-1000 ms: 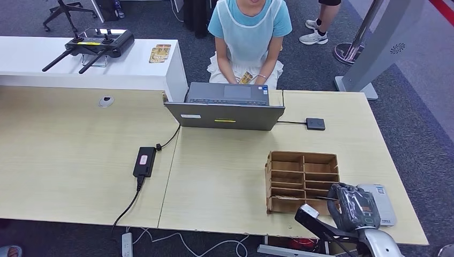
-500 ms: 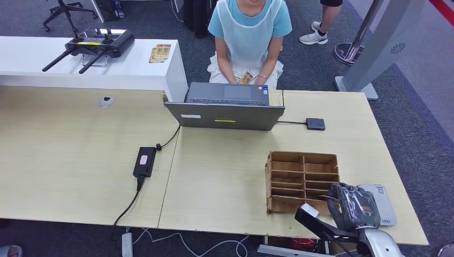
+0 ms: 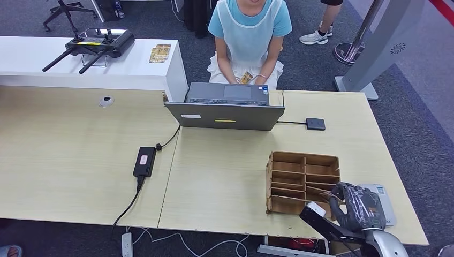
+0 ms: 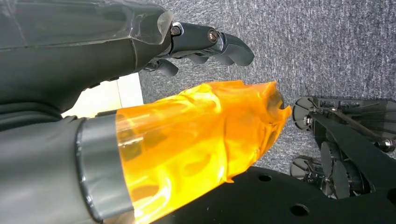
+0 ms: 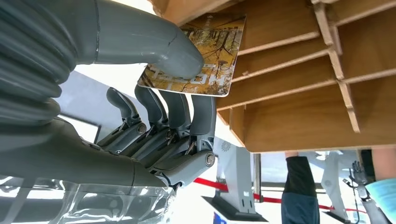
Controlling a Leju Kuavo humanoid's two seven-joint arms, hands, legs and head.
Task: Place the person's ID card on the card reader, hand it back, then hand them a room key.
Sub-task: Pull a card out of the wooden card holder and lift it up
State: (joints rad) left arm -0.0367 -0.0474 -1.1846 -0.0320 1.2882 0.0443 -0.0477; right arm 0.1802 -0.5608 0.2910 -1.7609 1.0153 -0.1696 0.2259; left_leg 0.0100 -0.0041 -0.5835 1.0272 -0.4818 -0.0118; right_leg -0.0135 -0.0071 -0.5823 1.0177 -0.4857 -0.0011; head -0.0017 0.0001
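The right hand (image 5: 154, 116) pinches a room key (image 5: 198, 58) between its thick grey thumb and the dark fingers (image 5: 187, 112) curled under it. The key is a flat, glossy rectangular card printed with a yellow-brown autumn scene and pale lettering. Its long axis runs along the shelf line of the wooden organizer (image 5: 299, 70), its far end lying against a slot opening. In the head view the right hand (image 3: 360, 206), wrapped in clear plastic film, sits at the near right corner of that organizer (image 3: 303, 182), a brown, open-fronted rack of thin boards split into rows of narrow slots. Just beside the hand lies the card reader (image 3: 383, 201), a flat, pale grey slab with rounded corners.

The left hand (image 4: 187, 107) hangs over grey carpet, thumb sheathed in crinkled orange film, dark fingers (image 4: 210, 44) loosely curled and apart, holding nothing.

Across the light wood-grain table (image 3: 69, 160), behind an open grey laptop (image 3: 225, 107), a person (image 3: 249, 32) holds a yellowish card (image 3: 246, 78).
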